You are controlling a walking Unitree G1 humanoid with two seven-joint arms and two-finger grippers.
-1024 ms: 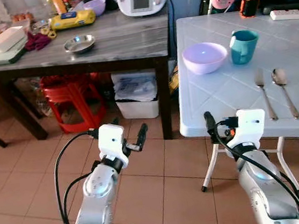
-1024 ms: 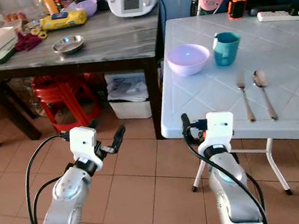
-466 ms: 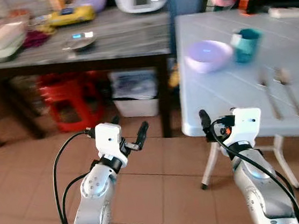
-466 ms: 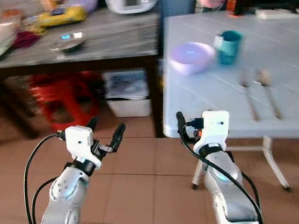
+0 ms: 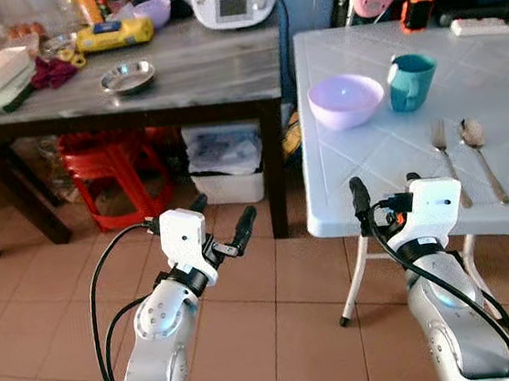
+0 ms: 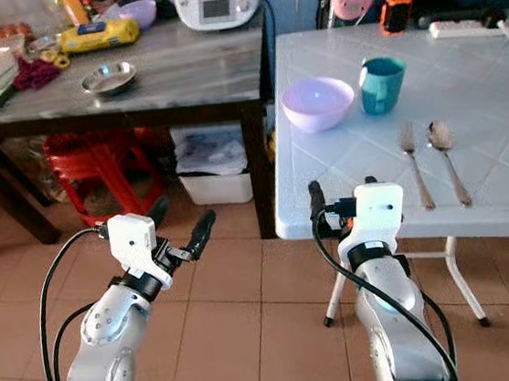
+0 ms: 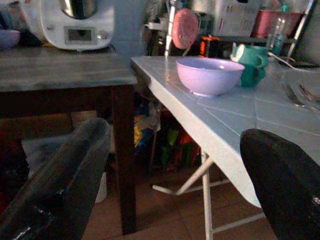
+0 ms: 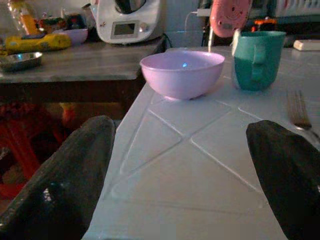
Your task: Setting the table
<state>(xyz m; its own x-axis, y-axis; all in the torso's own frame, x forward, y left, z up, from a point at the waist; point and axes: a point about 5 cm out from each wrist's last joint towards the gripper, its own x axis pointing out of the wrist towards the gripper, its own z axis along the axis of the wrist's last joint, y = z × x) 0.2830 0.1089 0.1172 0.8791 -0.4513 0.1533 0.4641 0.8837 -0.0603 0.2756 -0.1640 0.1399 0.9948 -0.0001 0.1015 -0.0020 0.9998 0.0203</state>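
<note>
Right hand (image 5: 383,202): I held it open and empty at the white surface's (image 5: 370,154) near edge.
Fork (image 5: 443,149): lay just ahead, long axis pointing away from me.
Left hand (image 5: 221,224): open, farther off.

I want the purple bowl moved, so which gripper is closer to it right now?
Right. The right gripper sits at the white table's near edge, just short of the bowl. The left gripper hangs over the floor, off to the table's left.

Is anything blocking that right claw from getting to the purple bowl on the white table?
Nothing visible does. The right gripper, fingers open, hovers at the near edge of the white table, and only bare tabletop lies between it and the purple bowl. The teal mug stands beside the bowl.
</note>
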